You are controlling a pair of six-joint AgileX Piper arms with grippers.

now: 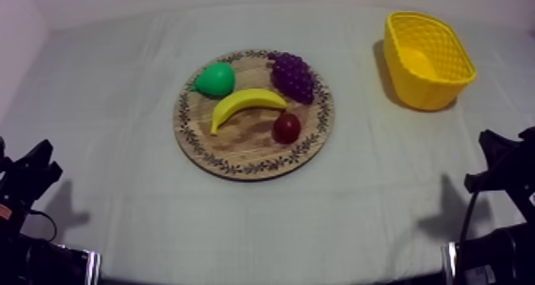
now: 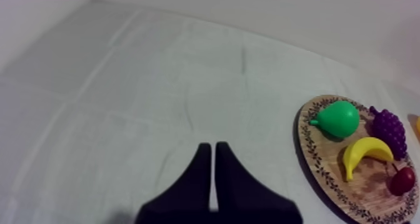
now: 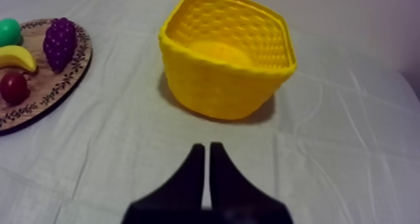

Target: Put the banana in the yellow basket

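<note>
My left pincer (image 2: 211, 146) and right pincer (image 3: 207, 146) are both clenched on nothing. The banana (image 1: 247, 103) lies on the wooden board (image 1: 239, 167) at the middle of the surface (image 1: 119, 185). The yellow basket (image 1: 426, 93) stands near its far right corner.

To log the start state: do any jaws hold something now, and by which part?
Nothing is held. The left jaws and right jaws lie shut together, empty; the banana lies on the board, untouched.

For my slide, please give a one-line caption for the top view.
Banana, pear, grapes and a small red fruit lie on the wooden board; the empty yellow basket stands to its right.
</note>
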